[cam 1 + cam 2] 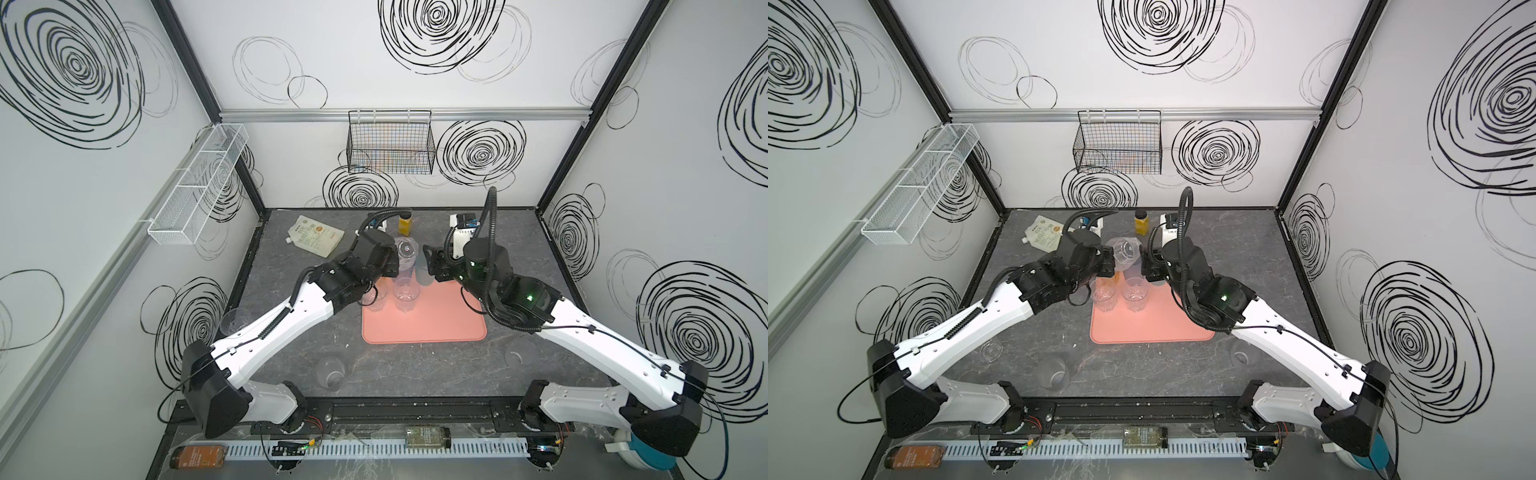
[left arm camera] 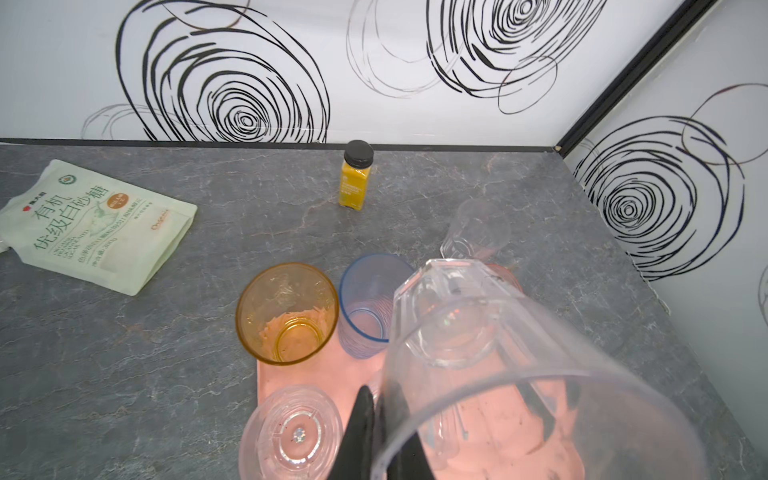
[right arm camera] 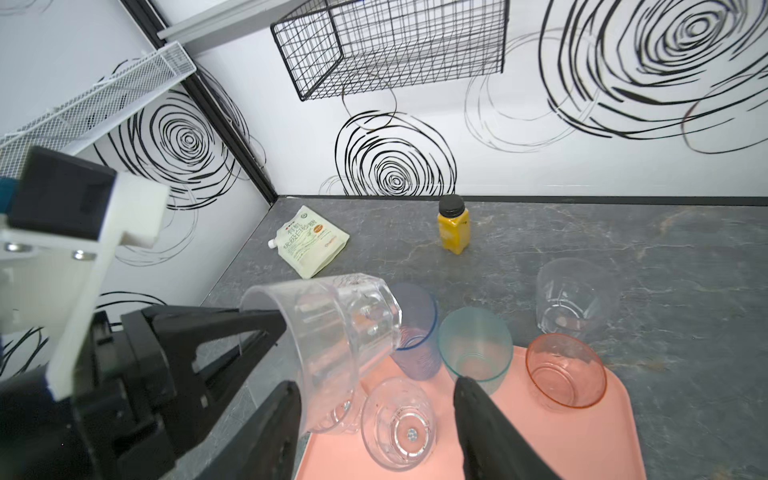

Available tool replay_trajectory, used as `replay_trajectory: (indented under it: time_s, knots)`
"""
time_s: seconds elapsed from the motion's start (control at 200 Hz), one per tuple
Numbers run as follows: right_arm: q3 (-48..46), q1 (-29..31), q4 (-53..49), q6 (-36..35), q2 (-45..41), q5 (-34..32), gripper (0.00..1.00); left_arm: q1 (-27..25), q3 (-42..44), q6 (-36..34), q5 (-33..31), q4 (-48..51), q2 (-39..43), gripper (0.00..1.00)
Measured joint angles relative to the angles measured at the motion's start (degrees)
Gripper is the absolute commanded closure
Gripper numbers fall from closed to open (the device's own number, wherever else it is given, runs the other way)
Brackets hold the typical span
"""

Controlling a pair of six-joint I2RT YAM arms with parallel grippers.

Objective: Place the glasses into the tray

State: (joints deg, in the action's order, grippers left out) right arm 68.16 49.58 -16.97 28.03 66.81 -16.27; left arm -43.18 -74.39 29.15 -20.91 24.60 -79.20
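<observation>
Grey marbled tabletop (image 1: 415, 365) carries a flat salmon-pink plastic tray (image 1: 424, 328). Along its far edge stand a translucent orange tumbler (image 2: 286, 313), a blue tumbler (image 3: 417, 332), a teal tumbler (image 3: 476, 345) and a pink tumbler (image 3: 565, 374). The left gripper (image 2: 380, 411) pinches the rim of a clear faceted tumbler (image 3: 340, 332), which is tilted in the air near the blue tumbler. The right gripper (image 3: 376, 384) is spread and holds nothing.

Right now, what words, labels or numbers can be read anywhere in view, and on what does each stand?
"有机": large print on the white pouch.
"优级白砂糖": the line under it on the same pouch.
Small print and round badges on the pouch: too small to read.
Label of the yellow bottle: blurred.
Labels of the brown bottle and the green bottle at the front edge: blurred.
</observation>
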Motion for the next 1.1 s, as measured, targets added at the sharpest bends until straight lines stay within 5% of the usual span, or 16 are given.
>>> replay_trajectory:
  time_s: [0.29,0.58,0.921,1.101]
  knots:
    - [-2.3,0.4,2.2,0.3,-0.3,-2.9,0.38,-4.4,-5.2,0.6,-2.9,0.1,-4.9,1.0]
    - [-4.0,0.3,2.9,-1.0,2.6,-8.5,0.5,-6.7,-5.8,1.0,-3.2,0.1,-6.1,1.0]
    - [-8.0,-1.2,5.4,-2.6,4.9,-13.8,0.87,-9.0,-7.9,1.9,-3.5,-0.4,-10.4,0.98]
    - [-8.9,-3.2,5.4,-2.5,3.3,-12.5,0.95,-9.4,-9.3,1.9,-2.2,-0.9,-11.2,0.82]
